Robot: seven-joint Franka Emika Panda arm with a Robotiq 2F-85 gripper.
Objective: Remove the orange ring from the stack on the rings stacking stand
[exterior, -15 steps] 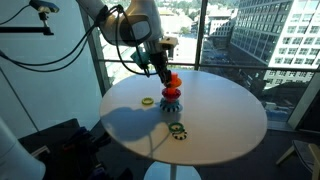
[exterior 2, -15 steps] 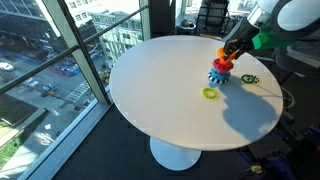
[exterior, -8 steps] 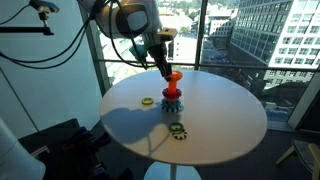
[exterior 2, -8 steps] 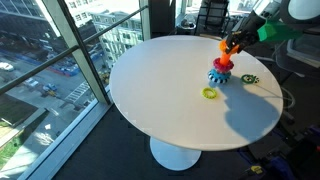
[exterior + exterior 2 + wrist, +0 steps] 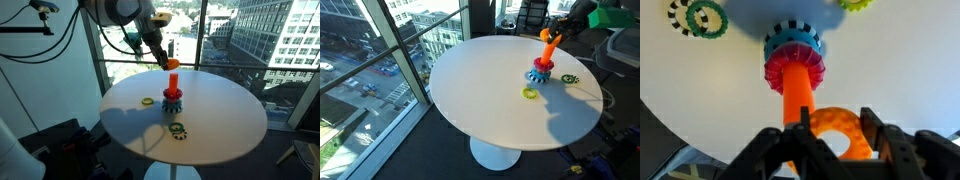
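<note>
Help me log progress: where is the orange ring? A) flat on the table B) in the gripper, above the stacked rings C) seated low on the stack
B: the gripper holds the orange ring high above the stack.

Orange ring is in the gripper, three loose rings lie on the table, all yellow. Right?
Not all: one is a yellow ring, the others a green ring and a black-and-white striped ring, as the wrist view shows. The orange ring is in the gripper, and all three loose rings lie on the table.
</note>
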